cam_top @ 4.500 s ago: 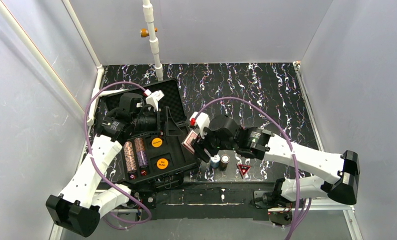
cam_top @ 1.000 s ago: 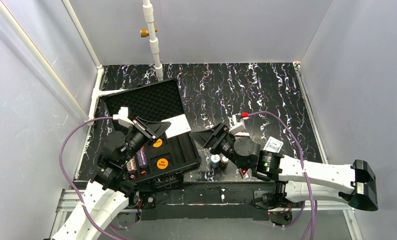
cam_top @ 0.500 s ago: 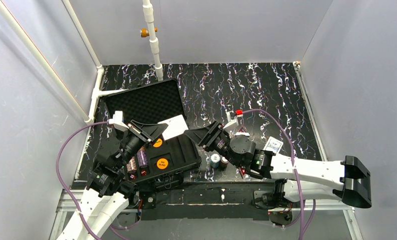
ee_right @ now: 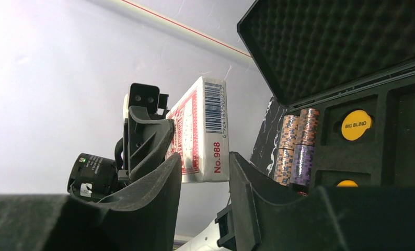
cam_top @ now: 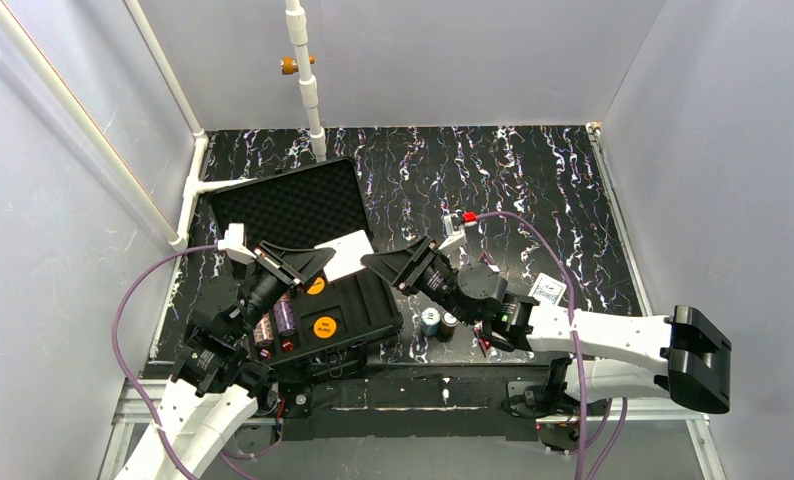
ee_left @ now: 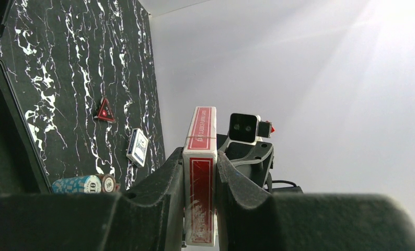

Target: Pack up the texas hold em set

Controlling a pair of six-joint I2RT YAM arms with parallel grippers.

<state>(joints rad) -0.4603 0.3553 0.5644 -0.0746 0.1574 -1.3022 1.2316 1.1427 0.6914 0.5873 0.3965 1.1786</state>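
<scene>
The left gripper (ee_left: pixel 200 157) pinches the red card deck (ee_left: pixel 200 193) by its flat faces and holds it in the air above the open black case (cam_top: pixel 365 300). The right gripper (ee_right: pixel 205 157) is spread, with a finger on either side of the deck's barcode end; whether they touch it cannot be told. The blue card deck (cam_top: pixel 545 290) lies on the bench (cam_top: pixel 533 190).

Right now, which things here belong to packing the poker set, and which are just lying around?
For the job: case, red deck, blue deck, chips, triangle, discs.
Not for the job: white pipe, orange fitting.
</scene>
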